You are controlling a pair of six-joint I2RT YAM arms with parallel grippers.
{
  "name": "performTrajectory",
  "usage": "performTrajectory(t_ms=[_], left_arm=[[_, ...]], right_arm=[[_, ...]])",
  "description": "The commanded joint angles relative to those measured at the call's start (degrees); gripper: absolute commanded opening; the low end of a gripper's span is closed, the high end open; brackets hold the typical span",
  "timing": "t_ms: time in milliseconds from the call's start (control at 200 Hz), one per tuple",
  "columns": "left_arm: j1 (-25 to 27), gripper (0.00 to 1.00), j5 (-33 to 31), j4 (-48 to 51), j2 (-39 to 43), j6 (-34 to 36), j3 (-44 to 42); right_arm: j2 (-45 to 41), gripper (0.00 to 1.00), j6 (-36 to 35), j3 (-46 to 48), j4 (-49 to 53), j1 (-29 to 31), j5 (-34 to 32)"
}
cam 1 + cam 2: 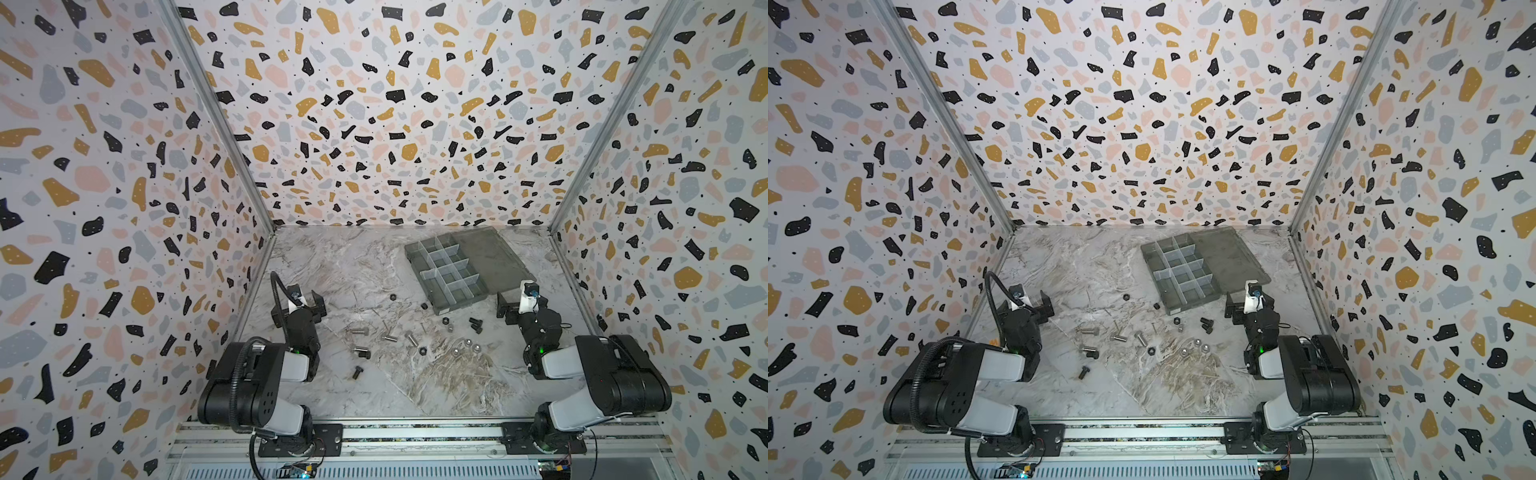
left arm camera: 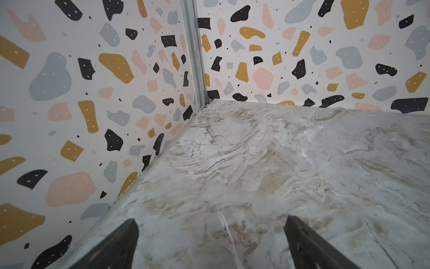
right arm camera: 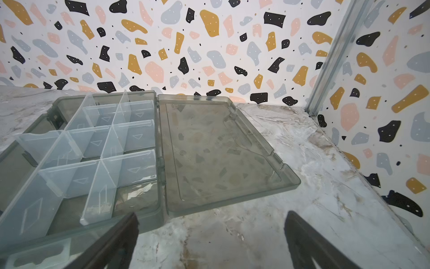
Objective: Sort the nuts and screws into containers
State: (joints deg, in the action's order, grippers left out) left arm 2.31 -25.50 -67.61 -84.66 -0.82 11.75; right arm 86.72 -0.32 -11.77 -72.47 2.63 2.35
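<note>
The containers are compartments of one smoky-grey organiser box (image 1: 417,272) (image 1: 1153,274) (image 3: 160,163) at the back right, its lid (image 1: 488,253) (image 3: 221,151) lying flat open. All compartments look empty. Silver screws (image 1: 389,338) (image 1: 1119,337) and a black screw (image 1: 357,371) lie mid-table, and two more black screws (image 1: 476,325) sit near the box. Black nuts (image 1: 392,296) (image 1: 445,321) and silver nuts (image 1: 467,343) (image 1: 1197,343) are scattered around them. My left gripper (image 1: 307,298) (image 1: 1034,298) (image 2: 210,223) is open over bare marble at the left. My right gripper (image 1: 515,298) (image 1: 1241,302) (image 3: 210,219) is open by the box's near corner.
Patterned walls (image 1: 124,208) close the marble table (image 1: 332,266) on three sides, with metal corner posts (image 2: 195,58) (image 3: 330,62). An aluminium rail (image 1: 415,434) carrying both arm bases runs along the front edge.
</note>
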Motion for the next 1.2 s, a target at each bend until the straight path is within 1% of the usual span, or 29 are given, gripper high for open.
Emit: performTrajectory(t_ms=[0, 45, 220, 721, 966, 1056, 1136, 1196], left_arm=[[-0.3, 1.00, 0.3, -7.2, -0.8, 0.4, -0.7], [-0.4, 1.00, -0.7, -7.5, -1.3, 0.0, -0.6], [-0.5, 1.00, -0.5, -3.0, 0.2, -0.3, 0.5], [-0.7, 1.00, 0.0, -2.3, 0.1, -0.3, 0.9], [-0.8, 1.00, -0.2, -2.6, 0.6, -0.5, 0.5], [-0.7, 1.00, -0.2, -2.6, 0.7, -0.5, 0.7], [-0.8, 1.00, 0.0, 3.9, 2.1, -0.6, 3.8], [-1.5, 1.00, 1.1, 12.3, 1.4, -0.8, 8.6]], right_arm=[[-0.5, 0.99, -0.2, 0.1, -0.7, 0.3, -0.1], [-0.5, 0.99, -0.2, 0.1, -0.8, 0.3, -0.2], [-0.4, 0.99, -0.3, 0.1, -0.8, 0.4, -0.3], [-0.5, 0.99, -0.6, 0.0, -0.7, 1.1, -1.5], [-0.6, 0.99, -0.6, 0.0, -0.7, 1.1, -1.3], [-0.4, 0.99, -0.2, 0.2, -1.0, 0.2, 0.1], [-0.3, 0.99, 0.2, -0.3, -0.4, -0.2, 1.2], [-0.4, 0.99, 0.0, -0.3, -0.1, -0.2, 0.9]])
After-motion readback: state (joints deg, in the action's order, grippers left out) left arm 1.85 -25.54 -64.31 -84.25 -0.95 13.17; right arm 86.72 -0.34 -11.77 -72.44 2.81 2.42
